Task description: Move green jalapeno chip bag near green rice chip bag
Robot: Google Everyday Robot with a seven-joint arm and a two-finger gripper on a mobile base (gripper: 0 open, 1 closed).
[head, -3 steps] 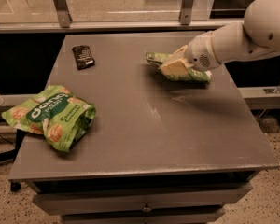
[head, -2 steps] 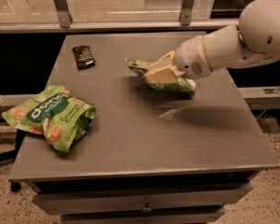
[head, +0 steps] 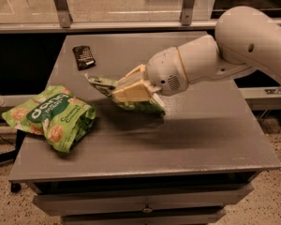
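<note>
My gripper is over the middle of the grey table, shut on the green jalapeno chip bag. The flat mid-green bag hangs tilted between the cream fingers, just above the tabletop, its left end sticking out past the fingers. The green rice chip bag, puffy lime-green with a dark band and white letters, lies at the table's front left. The held bag is a short way to the right of it, and the two are apart.
A small dark packet lies at the table's back left. My white arm reaches in from the right above the table. A metal rail runs behind the table. Drawers sit below the front edge.
My gripper has carried the jalapeno bag from the table's back right leftward and toward the front, closer to the rice chip bag.
</note>
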